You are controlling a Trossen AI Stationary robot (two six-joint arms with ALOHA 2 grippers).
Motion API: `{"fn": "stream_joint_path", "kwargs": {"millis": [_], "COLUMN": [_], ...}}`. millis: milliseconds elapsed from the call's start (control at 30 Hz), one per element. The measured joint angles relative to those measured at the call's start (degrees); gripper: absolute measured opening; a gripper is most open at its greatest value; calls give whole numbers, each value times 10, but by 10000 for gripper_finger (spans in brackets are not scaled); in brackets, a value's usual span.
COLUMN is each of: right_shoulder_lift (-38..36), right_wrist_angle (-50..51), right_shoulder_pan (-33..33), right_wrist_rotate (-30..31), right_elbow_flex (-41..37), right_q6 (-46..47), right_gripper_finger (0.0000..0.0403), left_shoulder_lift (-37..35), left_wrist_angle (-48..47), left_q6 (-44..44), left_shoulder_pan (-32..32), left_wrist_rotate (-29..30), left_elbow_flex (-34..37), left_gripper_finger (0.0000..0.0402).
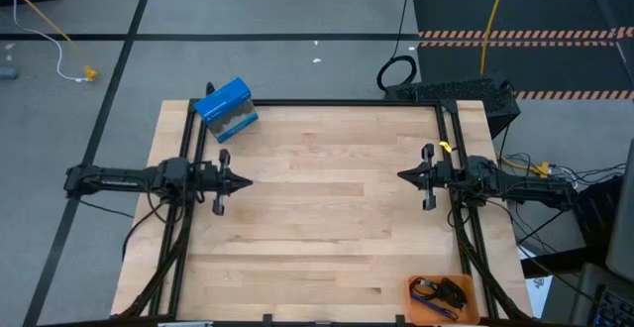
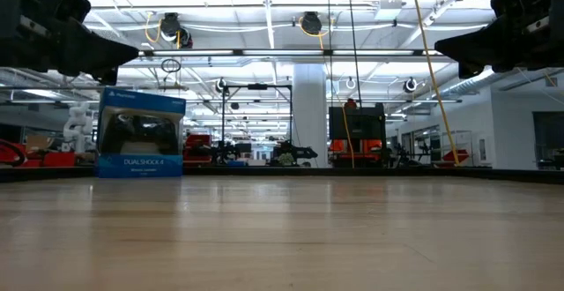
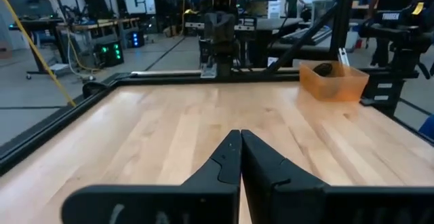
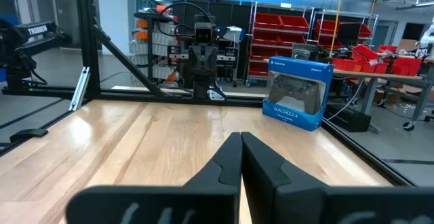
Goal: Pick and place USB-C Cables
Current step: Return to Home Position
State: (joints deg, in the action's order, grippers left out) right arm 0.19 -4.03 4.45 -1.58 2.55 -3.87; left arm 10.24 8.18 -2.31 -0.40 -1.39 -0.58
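Note:
The USB-C cables (image 1: 441, 293), black coils and a purple-blue one, lie bundled in an orange bin (image 1: 420, 308) at the table's near right corner; the left wrist view shows the bin (image 3: 333, 81) with a dark coil inside. My left gripper (image 1: 248, 180) hovers shut above the table's left side, pointing right (image 3: 240, 137). My right gripper (image 1: 400, 175) hovers shut above the right side, pointing left (image 4: 240, 138). Both are far from the bin and hold nothing.
A blue DualShock 4 box (image 1: 226, 109) stands near the far left corner, also in the low view (image 2: 141, 132) and right wrist view (image 4: 297, 91). A black frame (image 1: 327, 102) borders the table. A black cable ring (image 1: 397, 72) lies on the floor beyond.

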Motion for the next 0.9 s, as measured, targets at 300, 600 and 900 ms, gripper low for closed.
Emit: {"fn": "stream_joint_path", "kwargs": {"millis": [300,600,900], "right_shoulder_lift": [0,0,0], "right_wrist_angle": [0,0,0], "right_shoulder_pan": [0,0,0], "right_wrist_rotate": [0,0,0], "right_elbow_flex": [0,0,0], "right_q6": [0,0,0], "right_gripper_finger": [0,0,0], "left_shoulder_lift": [-63,-77,-77], "left_wrist_angle": [-74,-74,-75], "left_q6": [20,5,7], "left_shoulder_pan": [-1,-1,-1], "left_wrist_rotate": [0,2,3], "left_elbow_flex": [-1,-1,-1], "left_gripper_finger": [6,9,32]}}
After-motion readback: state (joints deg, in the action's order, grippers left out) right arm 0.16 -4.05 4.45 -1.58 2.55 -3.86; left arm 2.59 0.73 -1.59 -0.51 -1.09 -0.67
